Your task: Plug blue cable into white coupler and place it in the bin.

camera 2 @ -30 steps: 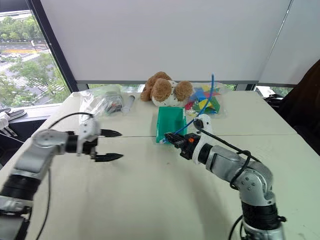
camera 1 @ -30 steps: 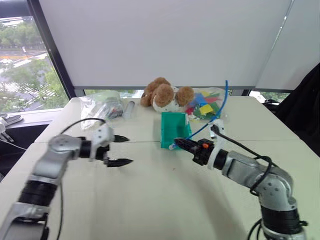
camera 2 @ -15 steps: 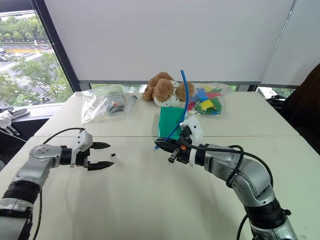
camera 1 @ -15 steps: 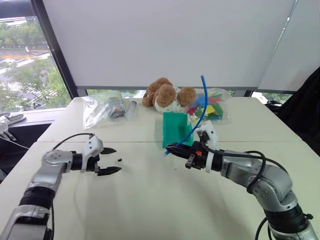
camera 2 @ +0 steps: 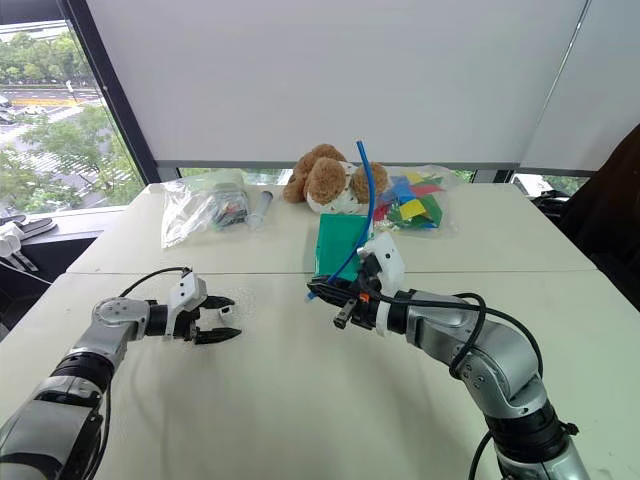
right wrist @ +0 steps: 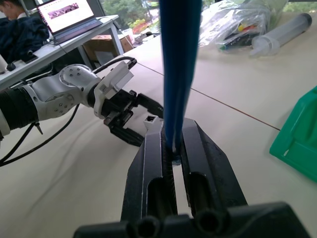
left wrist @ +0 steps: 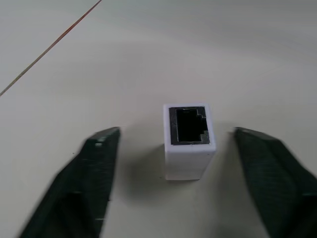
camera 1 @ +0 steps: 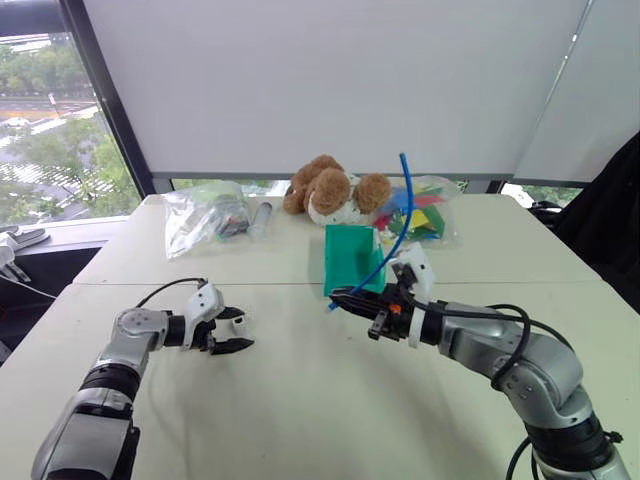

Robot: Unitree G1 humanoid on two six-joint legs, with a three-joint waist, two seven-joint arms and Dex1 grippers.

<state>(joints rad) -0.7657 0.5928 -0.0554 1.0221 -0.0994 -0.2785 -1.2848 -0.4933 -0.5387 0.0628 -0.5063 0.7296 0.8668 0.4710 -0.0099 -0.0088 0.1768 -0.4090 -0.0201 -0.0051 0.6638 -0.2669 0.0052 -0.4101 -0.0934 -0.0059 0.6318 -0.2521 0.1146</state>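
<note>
Set on the counter (camera 1: 330,400), socket mouth turned toward the left wrist view: the white coupler (left wrist: 189,141). Bracketed by the left claw (camera 2: 226,319), spread wide, gripping nothing, touching neither side. Probably straddled that way for a squeeze across the flat walls, leaving the socket clear for the plug.

Well apart from it, held above the counter: the blue cable (right wrist: 179,69), pinched near its end in the clenched right claw (right wrist: 172,130), long free part arching up and back over the arm. Gripped close to the tip, likely for stiffness and aim during insertion, and pointed roughly toward the coupler. Cannot tell the plug's orientation. Not yet mated.

Just behind the right claw, the green bin (camera 1: 350,255), near enough for a short drop-off afterwards. Farther back, out of the working space: a teddy bear (camera 1: 330,190), plastic bags (camera 1: 205,215), a syringe (camera 1: 260,215).
</note>
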